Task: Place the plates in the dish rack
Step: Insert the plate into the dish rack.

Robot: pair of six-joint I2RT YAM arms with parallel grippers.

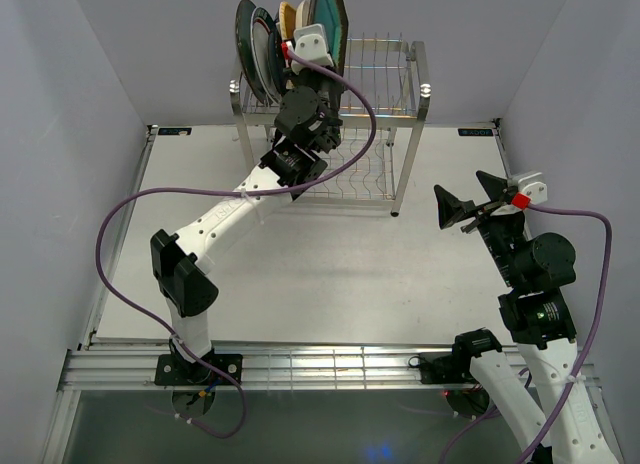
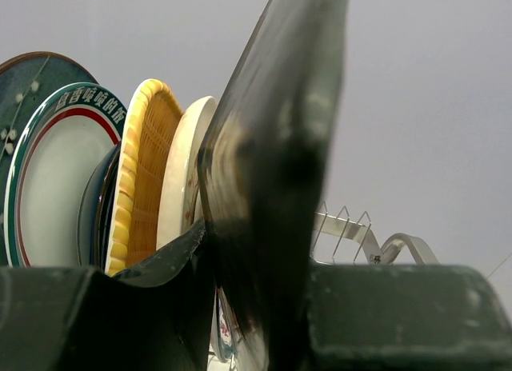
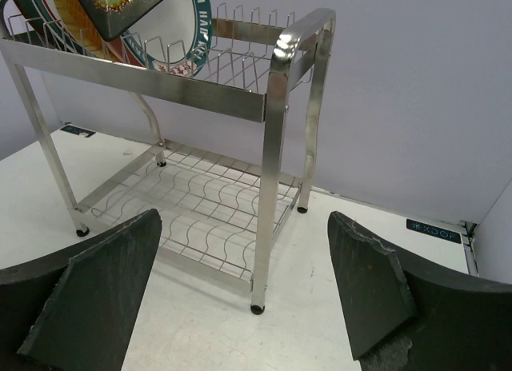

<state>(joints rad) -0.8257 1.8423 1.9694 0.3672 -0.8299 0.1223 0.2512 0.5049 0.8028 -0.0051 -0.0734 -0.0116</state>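
Left gripper [image 2: 272, 315] is closed partway on the lower edge of the green square plate [image 2: 280, 147], gripping it between both fingers. That plate stands on edge, tilted, at the top tier of the rack [image 1: 400, 94]. Just beside it, also on edge in that tier, are a cream plate [image 2: 186, 171], an orange woven plate [image 2: 140, 179], a white rimmed plate [image 2: 56, 187] and a teal plate [image 2: 24, 75]. Right gripper [image 3: 244, 283] hangs wide open and empty over the desk [image 1: 330, 274], right of the rack.
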